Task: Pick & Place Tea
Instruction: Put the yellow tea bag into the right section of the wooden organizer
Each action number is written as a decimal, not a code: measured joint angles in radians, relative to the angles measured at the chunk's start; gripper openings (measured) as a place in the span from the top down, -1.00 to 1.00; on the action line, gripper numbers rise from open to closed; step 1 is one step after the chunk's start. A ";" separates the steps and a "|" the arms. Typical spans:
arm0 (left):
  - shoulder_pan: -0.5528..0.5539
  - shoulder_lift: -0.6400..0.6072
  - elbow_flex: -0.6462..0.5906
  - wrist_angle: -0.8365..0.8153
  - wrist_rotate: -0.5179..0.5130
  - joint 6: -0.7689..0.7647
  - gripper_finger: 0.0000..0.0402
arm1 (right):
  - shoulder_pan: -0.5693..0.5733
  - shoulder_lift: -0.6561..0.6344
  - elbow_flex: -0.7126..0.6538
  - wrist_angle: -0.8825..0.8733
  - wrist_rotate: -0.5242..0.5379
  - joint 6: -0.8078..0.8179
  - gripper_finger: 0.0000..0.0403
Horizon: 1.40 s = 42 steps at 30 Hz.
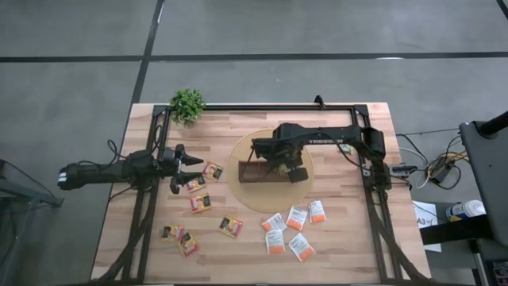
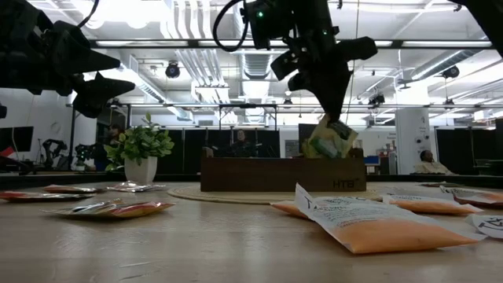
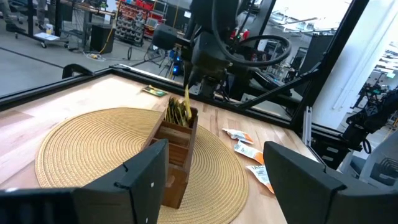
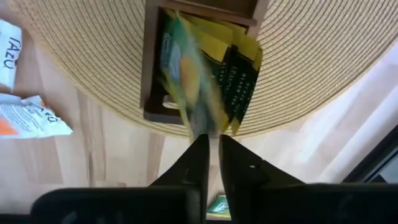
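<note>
Right end effector (image 4: pixel 209 144) grips a green-yellow tea sachet (image 4: pixel 183 74) above the wooden box (image 1: pixel 262 171); left end effector (image 3: pixel 214 177) open near the tabletop's left edge.

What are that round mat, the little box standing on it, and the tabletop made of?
The round mat looks like woven straw or a similar fibre: tan, matte, coiled in ridged rings. The box seems to be dark brown wood with a smooth finish and inner dividers. The tabletop looks like pale wooden planks, with grain and seams showing. The right gripper pinches a green-yellow sachet over the box, probably glossy paper or foil.
</note>
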 joint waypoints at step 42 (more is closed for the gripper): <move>0.000 0.002 0.000 0.000 0.000 0.000 -0.28 | -0.164 -0.511 -0.655 0.826 -0.476 -0.012 -0.07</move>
